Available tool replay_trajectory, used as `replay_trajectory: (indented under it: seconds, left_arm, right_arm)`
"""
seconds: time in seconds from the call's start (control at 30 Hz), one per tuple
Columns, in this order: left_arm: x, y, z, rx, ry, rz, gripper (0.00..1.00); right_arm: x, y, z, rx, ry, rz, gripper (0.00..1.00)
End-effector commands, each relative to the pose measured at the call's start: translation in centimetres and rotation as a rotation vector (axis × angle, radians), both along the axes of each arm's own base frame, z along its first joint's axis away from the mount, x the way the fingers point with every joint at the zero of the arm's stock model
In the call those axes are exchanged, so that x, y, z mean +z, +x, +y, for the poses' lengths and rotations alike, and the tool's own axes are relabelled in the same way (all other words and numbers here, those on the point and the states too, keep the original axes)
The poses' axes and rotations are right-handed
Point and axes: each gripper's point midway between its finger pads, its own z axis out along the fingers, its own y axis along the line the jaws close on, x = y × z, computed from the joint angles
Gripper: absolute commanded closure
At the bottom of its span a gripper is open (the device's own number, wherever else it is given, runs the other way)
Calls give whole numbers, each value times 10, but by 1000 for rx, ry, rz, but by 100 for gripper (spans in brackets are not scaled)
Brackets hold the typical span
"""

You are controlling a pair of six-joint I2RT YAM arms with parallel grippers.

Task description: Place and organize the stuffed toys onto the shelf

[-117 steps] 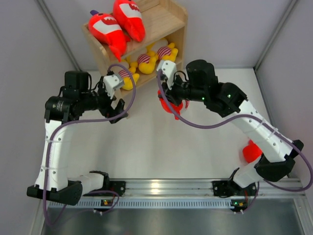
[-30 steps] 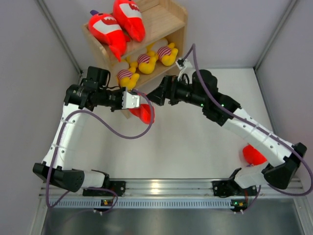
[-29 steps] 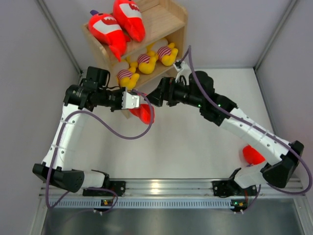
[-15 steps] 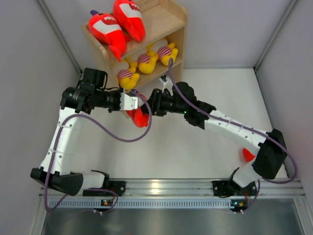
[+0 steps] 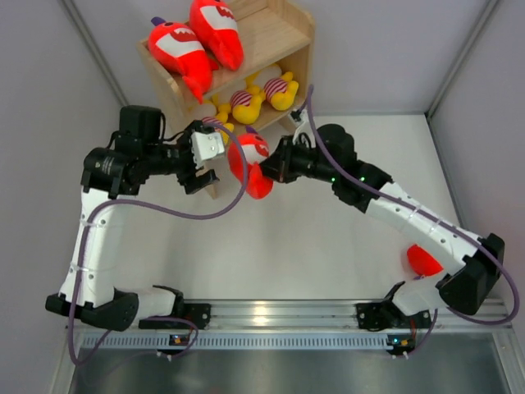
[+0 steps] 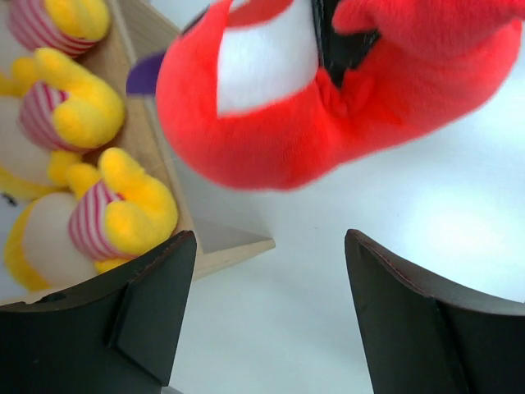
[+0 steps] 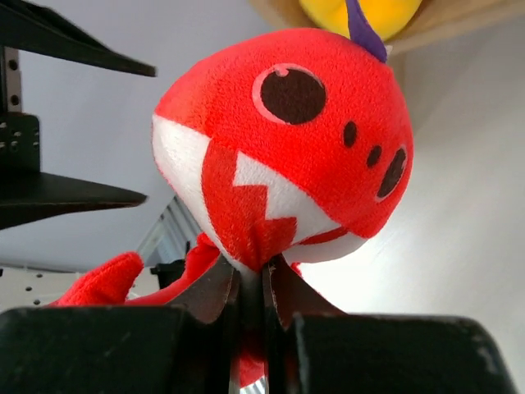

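White tabletop [image 5: 287,246] with grey walls [image 5: 394,49] closing it in on three sides, and the small wooden shelf [image 5: 279,37] standing at the far left corner.

From where I stand, the right pincer [image 7: 250,275] is clamped tight on a red shark [image 5: 248,160]. Its two fingers pinch a fold of red cloth just under the white toothy mouth. The shark sits straight ahead of those fingers and just past their tips. Its face is turned back toward the pincer. From above, its long axis runs from the shelf side toward the near edge of the table. The head is at the far end, close to the shelf's lower front edge, and the tail trails toward the arm bases. The purple fin sticks out of the top of the head and points at the shelf.

The left pincer [image 6: 269,246] stands wide apart with nothing between its fingers. The same shark lies just ahead of its tips, not touching them, stretched crosswise to the way the fingers point. The shelf's front edge and the yellow toys [image 5: 246,103] are off to that pincer's left.

Those three yellow toys in striped shirts lie in a row on the lower tier. On the top tier lie two more sharks, one [image 5: 176,49] beside the other [image 5: 217,31], both noses angled toward the back of the shelf. A fourth shark [image 5: 422,260] rests on the table well behind the right pincer, partly hidden by that arm.
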Motion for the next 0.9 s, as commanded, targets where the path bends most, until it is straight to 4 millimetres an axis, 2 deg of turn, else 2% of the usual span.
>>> replay_trajectory:
  seconds: [0.0,0.07,0.1,0.2,0.23,0.27,0.3,0.33,0.37,0.4,0.43,0.47,0.5,0.57,0.6,0.63,0.67,0.7,0.73,0.77,0.83,0.87]
  left_arm:
    - [59,-19,3,129,-154,-36,20]
    - [73,-21,8,188,-187,-41,20]
    - [84,-27,10,195,-205,-65,20]
    - [89,-34,15,212,-208,-91,20]
    - [88,-34,17,222,-205,-92,20]
    - [82,-31,21,250,-187,-85,21]
    - [80,-30,23,262,-182,-84,21]
    - [77,-30,24,267,-173,-80,21]
    - [71,-28,25,274,-164,-67,21]
    - [69,-28,25,275,-163,-62,21]
    - [67,-28,25,277,-162,-54,21]
    - [62,-27,24,277,-158,-36,22]
    - [59,-28,23,276,-158,-27,22]
    - [53,-27,23,277,-151,-10,22]
    - [51,-25,24,284,-145,-7,22]
    - [49,-24,24,288,-142,-1,23]
    - [48,-22,24,295,-139,2,23]
    - [47,-21,25,298,-137,5,23]
    - [45,-20,25,302,-132,11,23]
    - [44,-20,25,300,-133,12,23]
    - [43,-20,25,297,-127,12,23]
    - [40,-18,24,296,-121,18,23]
  right_arm:
    - [105,18,-46,-83,56,-319,100]
    - [119,23,-57,-103,34,-341,100]
    - [141,31,-67,-133,45,-387,100]
    - [166,44,-74,-157,42,-455,100]
    - [192,43,-77,-157,76,-506,100]
    - [203,46,-77,-157,90,-538,100]
    - [203,58,-70,-151,90,-537,100]
    - [230,58,-75,-148,130,-592,100]
    - [226,76,-67,-142,126,-591,100]
    - [253,75,-71,-131,167,-651,100]
    - [258,80,-68,-114,180,-670,100]
    - [256,97,-58,-96,191,-692,100]
    - [271,94,-58,-51,219,-751,100]
    - [277,106,-53,-30,240,-813,100]
    - [282,122,-53,-46,256,-846,100]
    - [285,130,-53,-56,266,-865,100]
    - [273,150,-48,-66,262,-850,100]
    - [289,156,-58,-109,287,-906,100]
    - [288,164,-58,-122,291,-912,100]
    - [278,179,-57,-134,293,-889,100]
    - [275,197,-64,-178,301,-874,100]
    - [265,208,-62,-182,307,-841,100]
